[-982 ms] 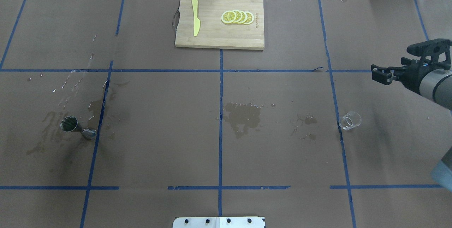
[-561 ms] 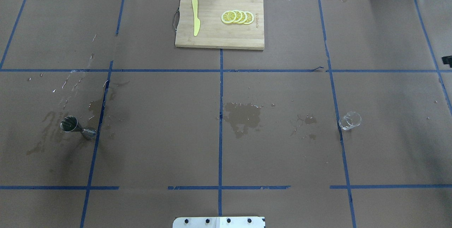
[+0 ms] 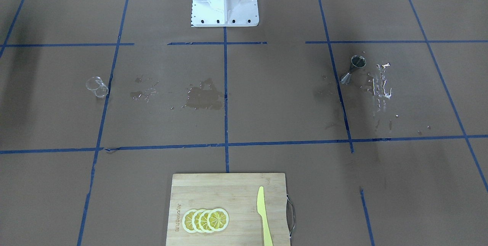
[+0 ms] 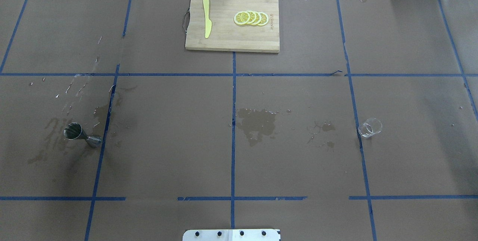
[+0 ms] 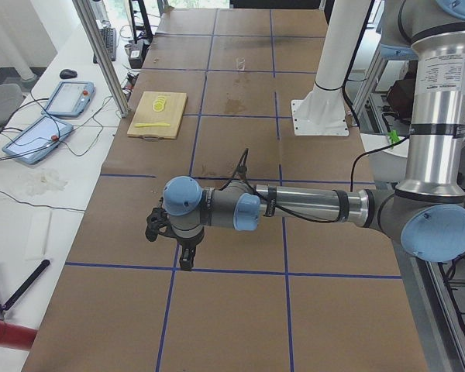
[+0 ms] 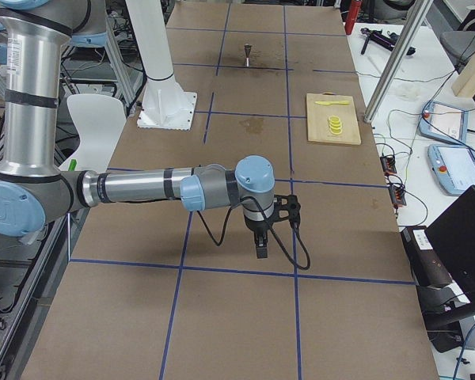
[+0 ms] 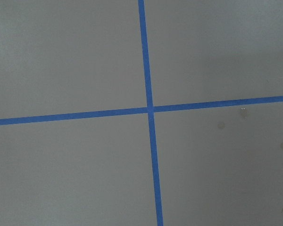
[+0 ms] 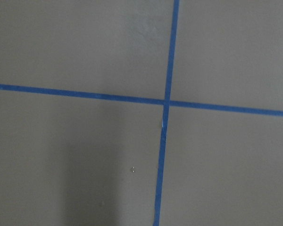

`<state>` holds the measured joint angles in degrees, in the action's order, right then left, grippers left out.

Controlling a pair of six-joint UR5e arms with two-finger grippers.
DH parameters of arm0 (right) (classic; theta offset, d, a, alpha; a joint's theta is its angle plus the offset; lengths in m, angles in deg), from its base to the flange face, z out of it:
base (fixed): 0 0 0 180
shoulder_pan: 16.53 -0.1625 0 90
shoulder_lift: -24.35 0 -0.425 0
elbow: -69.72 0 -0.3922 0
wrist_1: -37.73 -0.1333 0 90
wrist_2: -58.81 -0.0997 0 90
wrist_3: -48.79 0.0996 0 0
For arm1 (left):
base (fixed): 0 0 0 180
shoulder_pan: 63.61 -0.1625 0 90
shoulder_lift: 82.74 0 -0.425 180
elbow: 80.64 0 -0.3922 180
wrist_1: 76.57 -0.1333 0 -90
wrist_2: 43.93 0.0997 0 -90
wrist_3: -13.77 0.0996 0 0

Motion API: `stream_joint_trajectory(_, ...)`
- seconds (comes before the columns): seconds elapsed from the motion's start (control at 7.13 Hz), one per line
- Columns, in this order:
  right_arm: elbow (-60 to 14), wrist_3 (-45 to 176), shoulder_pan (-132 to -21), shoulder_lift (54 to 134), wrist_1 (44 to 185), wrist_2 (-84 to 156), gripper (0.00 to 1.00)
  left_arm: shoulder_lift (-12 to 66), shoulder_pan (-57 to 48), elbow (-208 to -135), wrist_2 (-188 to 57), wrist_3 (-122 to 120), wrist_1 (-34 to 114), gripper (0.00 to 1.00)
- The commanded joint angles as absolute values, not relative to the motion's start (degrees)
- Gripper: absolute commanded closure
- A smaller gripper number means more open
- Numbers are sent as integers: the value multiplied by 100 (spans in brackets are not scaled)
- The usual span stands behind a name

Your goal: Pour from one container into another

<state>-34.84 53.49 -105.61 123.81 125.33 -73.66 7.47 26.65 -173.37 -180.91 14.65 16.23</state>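
The left gripper (image 5: 187, 257) and right gripper (image 6: 260, 244) are hanging over bare paper near the table's ends, and I can't tell how open their jaws are. The drinking glass (image 4: 370, 127) is sitting on the robot's right, with the steel jigger (image 4: 82, 135) standing well apart on its left. I'd be gripping the drinking glass by its side, carrying it level and tipping slowly over that small mouth. Only wet patches (image 4: 257, 121) are lying between them. The cutting board (image 4: 232, 22) is sitting at the far edge.

the mark (image 3: 176, 217) on the cutting board (image 3: 236, 196) is illegible.
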Motion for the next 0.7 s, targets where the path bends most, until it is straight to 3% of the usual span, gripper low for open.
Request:
stream_joint_trajectory(0.0,-3478,5397,-10626,12648,12694,-7391,0,717,2639,-17310,-18095,1465,1616,0)
stream_joint_trajectory(0.56,-3285,5336,-10626,12648,12667,-7364,0,708,2639,-17345,-18095,1474,1624,0)
